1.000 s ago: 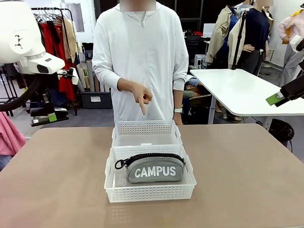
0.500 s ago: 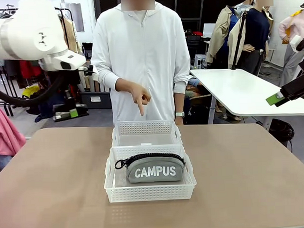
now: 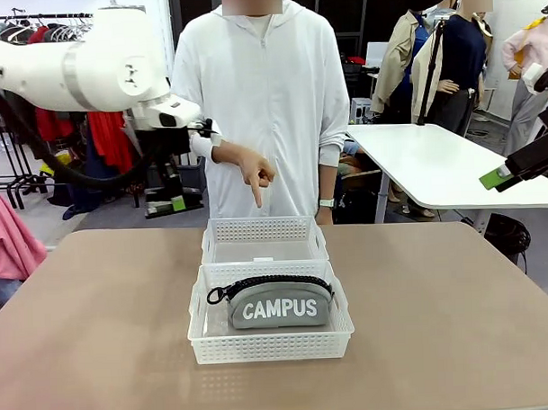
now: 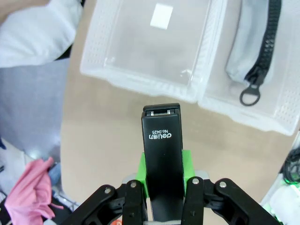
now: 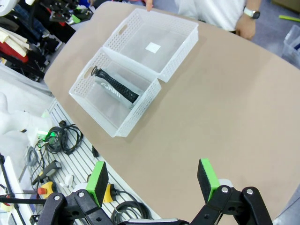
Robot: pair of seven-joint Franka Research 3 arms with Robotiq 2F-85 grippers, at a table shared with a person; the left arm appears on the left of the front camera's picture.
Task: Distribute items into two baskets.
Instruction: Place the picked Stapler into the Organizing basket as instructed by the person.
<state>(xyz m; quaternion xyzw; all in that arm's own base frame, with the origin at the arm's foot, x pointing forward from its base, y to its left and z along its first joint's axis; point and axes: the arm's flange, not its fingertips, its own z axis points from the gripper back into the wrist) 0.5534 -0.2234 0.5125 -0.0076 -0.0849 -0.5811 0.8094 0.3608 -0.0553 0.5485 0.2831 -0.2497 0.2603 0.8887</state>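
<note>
Carrying the stapler [image 4: 161, 159] toward the baskets: the left gripper [image 4: 162, 190] has its green pads clamped on the stapler's sides, nose sticking out past the fingertips. Wrist view puts it above bare table just short of the far basket [image 4: 140, 79], not yet over it.

Change over the last second: left arm has swung in from the robot's far left toward the middle, and the left gripper now sits high, near the person's hand [image 3: 255, 174], which points down at the far basket and hasn't moved. Pouch and both baskets unchanged. My read: transport is mid-way, and the drop target is the empty far basket.

Stapler: black, slim, white print on top, metal showing at the nose.

Pouch [image 3: 279, 303]: grey fabric, white CAMPUS lettering, black zipper with ring pull, lying in the near basket [image 3: 272, 344]. So one item is placed. Baskets touch end to end at table centre; far one holds just a white label.

Right gripper [image 5: 153, 179] is wide apart, holding nothing, parked high off to the robot's right.
</note>
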